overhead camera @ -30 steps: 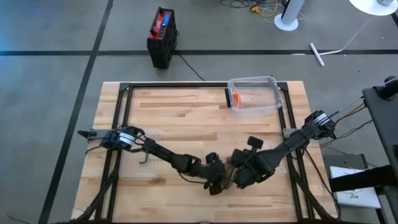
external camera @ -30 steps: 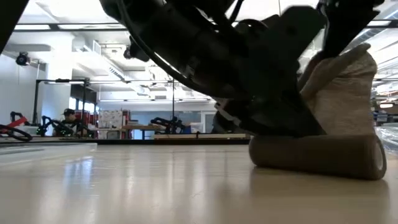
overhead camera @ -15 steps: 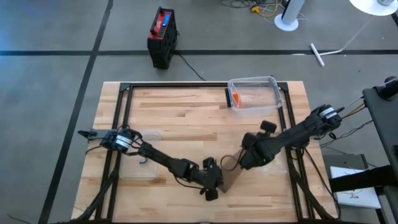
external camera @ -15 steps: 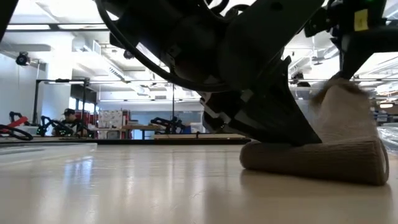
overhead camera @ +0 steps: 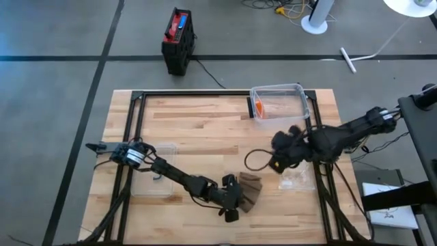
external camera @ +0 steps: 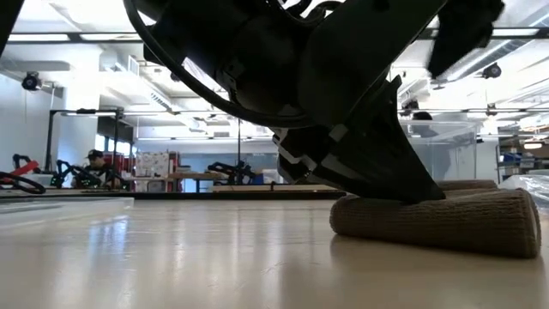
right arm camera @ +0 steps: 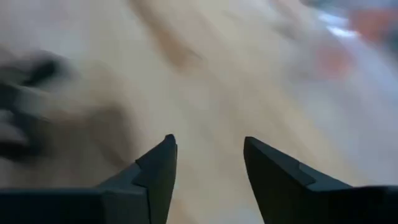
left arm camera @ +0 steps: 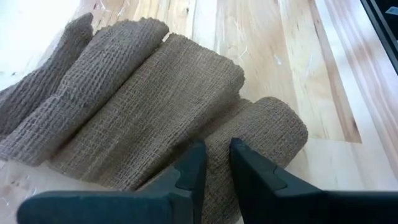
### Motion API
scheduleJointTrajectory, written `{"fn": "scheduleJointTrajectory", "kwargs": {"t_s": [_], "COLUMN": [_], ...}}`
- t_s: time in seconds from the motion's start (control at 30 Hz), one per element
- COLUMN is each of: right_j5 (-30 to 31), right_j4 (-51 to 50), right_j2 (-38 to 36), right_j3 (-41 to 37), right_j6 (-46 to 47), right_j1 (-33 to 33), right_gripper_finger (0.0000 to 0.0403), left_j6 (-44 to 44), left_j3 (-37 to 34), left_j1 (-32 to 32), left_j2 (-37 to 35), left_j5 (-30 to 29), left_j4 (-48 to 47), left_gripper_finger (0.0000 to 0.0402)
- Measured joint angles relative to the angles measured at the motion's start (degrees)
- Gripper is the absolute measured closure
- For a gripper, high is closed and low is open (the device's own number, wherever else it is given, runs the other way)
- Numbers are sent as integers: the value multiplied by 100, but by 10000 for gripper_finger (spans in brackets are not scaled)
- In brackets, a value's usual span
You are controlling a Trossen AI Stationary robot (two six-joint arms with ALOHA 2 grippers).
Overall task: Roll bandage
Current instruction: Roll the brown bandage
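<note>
Brown bandage (overhead camera: 249, 191), one, pinched by left tool (left arm camera: 216, 163); right tool (right arm camera: 205, 158) spread, empty.

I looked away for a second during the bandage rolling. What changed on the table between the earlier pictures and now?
The right gripper let go of the bandage, opened, and pulled back toward the clear container. The lifted loose end dropped flat. The left gripper stayed at the roll, fingers pinched on it; the container did not move.
</note>
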Motion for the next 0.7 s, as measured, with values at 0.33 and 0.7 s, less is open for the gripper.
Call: {"fn": "scheduleJointTrajectory", "kwargs": {"t_s": [0.33,0.7], "right_j5": [-627,-58], "right_j4": [3453,3926], "right_j2": [1149,3200], "right_j3": [-1347,-1112], "right_j6": [-135,-482], "right_j1": [780,701], "right_gripper_finger": [239,315], "left_j6": [-158,-138], "left_j3": [0,2], "left_j1": [-2,-73], "left_j2": [-11,-569], "left_j5": [189,1238], "left_j4": [-104,-1443], "left_gripper_finger": [331,350]}}
